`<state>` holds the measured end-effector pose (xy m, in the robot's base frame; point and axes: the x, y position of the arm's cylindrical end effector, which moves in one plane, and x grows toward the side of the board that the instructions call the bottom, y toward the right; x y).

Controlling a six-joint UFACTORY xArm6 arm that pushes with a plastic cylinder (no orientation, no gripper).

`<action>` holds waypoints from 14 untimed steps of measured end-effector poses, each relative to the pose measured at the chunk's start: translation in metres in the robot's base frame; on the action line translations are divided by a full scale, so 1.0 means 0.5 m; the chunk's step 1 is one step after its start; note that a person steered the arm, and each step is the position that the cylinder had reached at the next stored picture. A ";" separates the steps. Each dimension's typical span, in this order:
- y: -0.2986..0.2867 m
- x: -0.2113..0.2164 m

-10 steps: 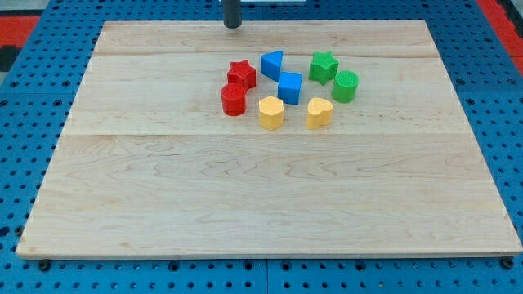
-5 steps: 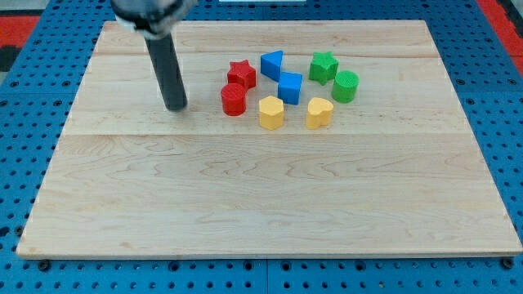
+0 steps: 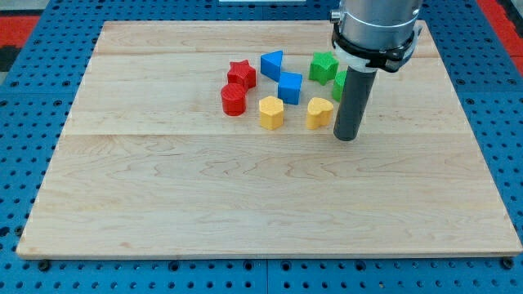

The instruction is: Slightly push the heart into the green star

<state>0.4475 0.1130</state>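
Observation:
The yellow heart [image 3: 319, 112] lies on the wooden board [image 3: 245, 196], below the green star [image 3: 324, 65]. My tip [image 3: 346, 136] rests on the board just to the right of and slightly below the heart, a small gap apart. The rod hides most of the green cylinder [image 3: 338, 85], which sits right of the star.
A blue cube [image 3: 289, 86] and a blue triangle [image 3: 272, 63] lie left of the green star. A yellow hexagon block [image 3: 270, 113] sits left of the heart. A red star [image 3: 241, 73] and a red cylinder [image 3: 233, 100] are further left.
My tip moved from the board's top edge to the left of the red blocks, then swept across to the right of the yellow heart. No block has moved.

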 end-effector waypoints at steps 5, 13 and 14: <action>-0.046 -0.026; -0.106 -0.160; -0.127 -0.160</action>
